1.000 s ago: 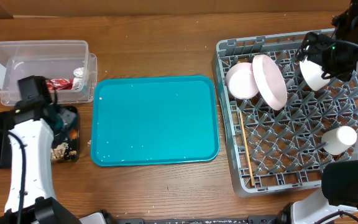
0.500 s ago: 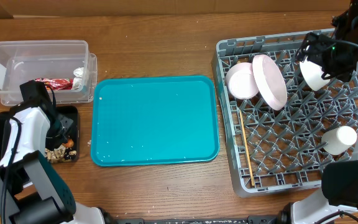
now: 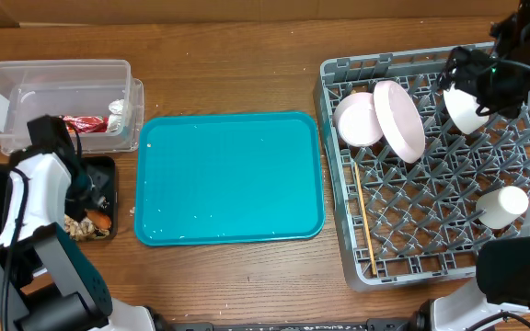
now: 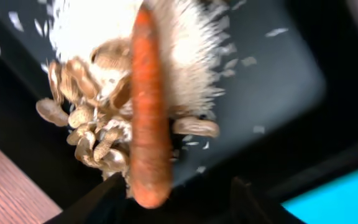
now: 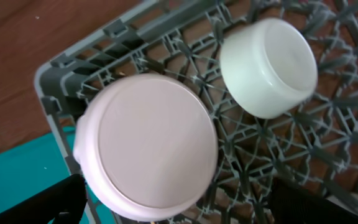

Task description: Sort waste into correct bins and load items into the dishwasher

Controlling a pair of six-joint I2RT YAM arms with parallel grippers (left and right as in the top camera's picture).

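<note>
Overhead view, supplemented by both wrist cameras. The left gripper (image 4: 173, 196) hangs over the black tray (image 4: 278, 81) with its fingers parted. The carrot (image 4: 149, 106) lies lengthwise between and just beyond them, resting on the rice (image 4: 104, 25) and the brown food bits (image 4: 86, 143); neither finger appears to pinch it. To the far side of this gripper, the clear tub (image 3: 58, 69) holds the red wrapper (image 3: 86, 122) and the foil ball (image 3: 116, 117).

The right gripper (image 5: 191, 199) is spread wide and empty above the dish rack (image 3: 339, 69). Below it are the plate (image 3: 400, 119), two bowls (image 3: 355, 119) (image 3: 463, 110), the cup (image 3: 502, 204) and the chopsticks (image 3: 366, 221).

Hazards, as judged: the carrot sits on a loose heap, so a finger brushing it on withdrawal could roll it or scatter rice over the tray's low rim. A careless descent of the right gripper could topple the plate, which leans on edge.
</note>
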